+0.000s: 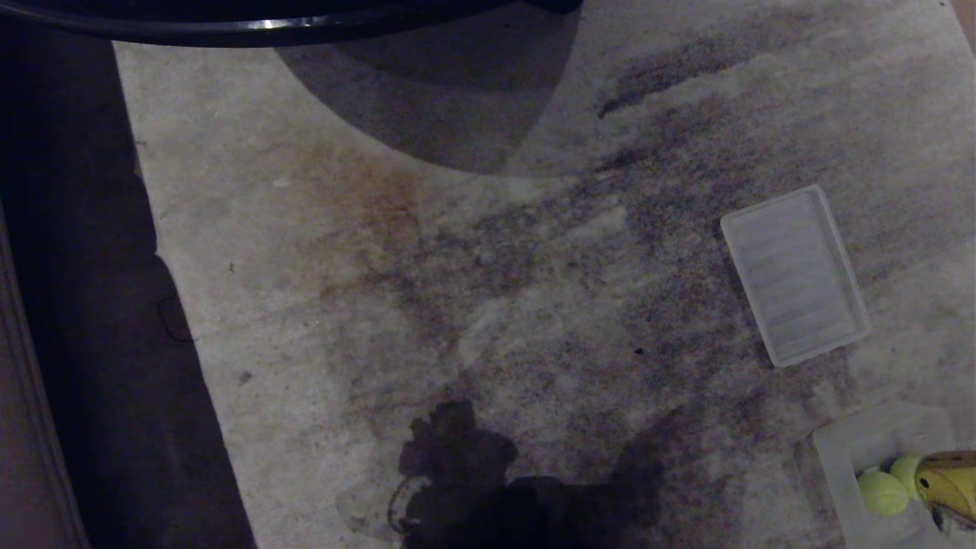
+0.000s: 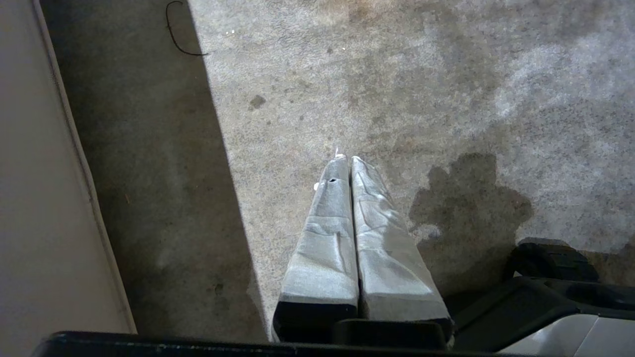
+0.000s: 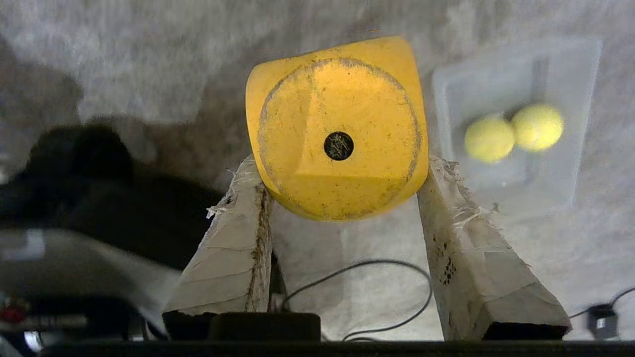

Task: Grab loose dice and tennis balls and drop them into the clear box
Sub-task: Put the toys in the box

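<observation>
My right gripper (image 3: 342, 166) is shut on the yellow die (image 3: 337, 129), a single black pip facing the wrist camera. Just beyond it lies the clear box (image 3: 580, 54) with two tennis balls (image 3: 489, 139) (image 3: 537, 126) side by side inside. In the head view the box (image 1: 839, 457) sits at the bottom right corner. The balls (image 1: 883, 492) (image 1: 907, 467) lie in it, and the yellow die (image 1: 949, 484) hangs at the frame's right edge over it. My left gripper (image 2: 347, 158) is parked above the carpet, shut and empty. No other dice show.
The flat ribbed lid (image 1: 793, 274) lies on the stained carpet beyond the box. A dark shadowed strip (image 1: 76, 305) runs along the left by a pale wall (image 2: 39, 198). A black round rim (image 1: 267, 23) crosses the top. A thin black cable (image 3: 377, 287) loops under the right wrist.
</observation>
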Motion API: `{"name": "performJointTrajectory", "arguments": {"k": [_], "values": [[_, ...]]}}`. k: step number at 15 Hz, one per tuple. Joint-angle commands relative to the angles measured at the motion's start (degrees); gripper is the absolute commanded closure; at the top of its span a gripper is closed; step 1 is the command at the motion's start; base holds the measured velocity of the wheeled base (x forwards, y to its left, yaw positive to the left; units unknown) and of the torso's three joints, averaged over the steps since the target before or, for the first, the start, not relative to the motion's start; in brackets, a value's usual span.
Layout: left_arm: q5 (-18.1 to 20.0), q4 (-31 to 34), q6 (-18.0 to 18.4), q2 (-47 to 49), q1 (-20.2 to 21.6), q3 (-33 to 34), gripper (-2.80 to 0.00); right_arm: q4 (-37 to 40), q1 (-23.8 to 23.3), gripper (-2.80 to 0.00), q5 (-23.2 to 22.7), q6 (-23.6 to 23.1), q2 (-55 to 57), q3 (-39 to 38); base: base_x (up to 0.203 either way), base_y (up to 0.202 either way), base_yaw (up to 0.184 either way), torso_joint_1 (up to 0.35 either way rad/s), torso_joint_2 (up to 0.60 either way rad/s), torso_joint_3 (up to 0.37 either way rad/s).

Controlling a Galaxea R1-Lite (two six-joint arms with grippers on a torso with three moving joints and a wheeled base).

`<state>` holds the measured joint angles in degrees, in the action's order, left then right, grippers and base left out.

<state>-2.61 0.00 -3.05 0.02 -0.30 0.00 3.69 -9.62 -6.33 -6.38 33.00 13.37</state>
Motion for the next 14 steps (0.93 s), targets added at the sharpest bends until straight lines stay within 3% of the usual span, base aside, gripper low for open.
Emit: {"name": "performJointTrajectory", "arguments": {"k": [1, 7, 10, 14], "values": [[0.0, 0.0, 0.0, 0.1, 0.0, 0.1, 0.00, 1.6, -0.2, 0.00, 0.1, 0.5, -10.7, -4.6, 0.000, 0.000, 0.000, 0.000, 0.00, 0.000], [0.0, 0.0, 0.0, 0.1, 0.0, 0.1, 0.00, 1.5, 0.8, 0.00, 0.5, 5.9, -16.6, -9.5, 0.000, 0.000, 0.000, 0.000, 0.00, 0.000], [0.0, 0.0, 0.0, 0.1, 0.0, 0.1, 0.00, 1.8, 5.1, 0.00, 6.5, 6.7, -16.6, -10.8, 0.000, 0.000, 0.000, 0.000, 0.00, 0.000], [0.0, 0.0, 0.0, 0.1, 0.0, 0.1, 0.00, -2.5, 6.1, 0.00, 6.8, 9.0, -17.1, -12.9, 0.000, 0.000, 0.000, 0.000, 0.00, 0.000]]}}
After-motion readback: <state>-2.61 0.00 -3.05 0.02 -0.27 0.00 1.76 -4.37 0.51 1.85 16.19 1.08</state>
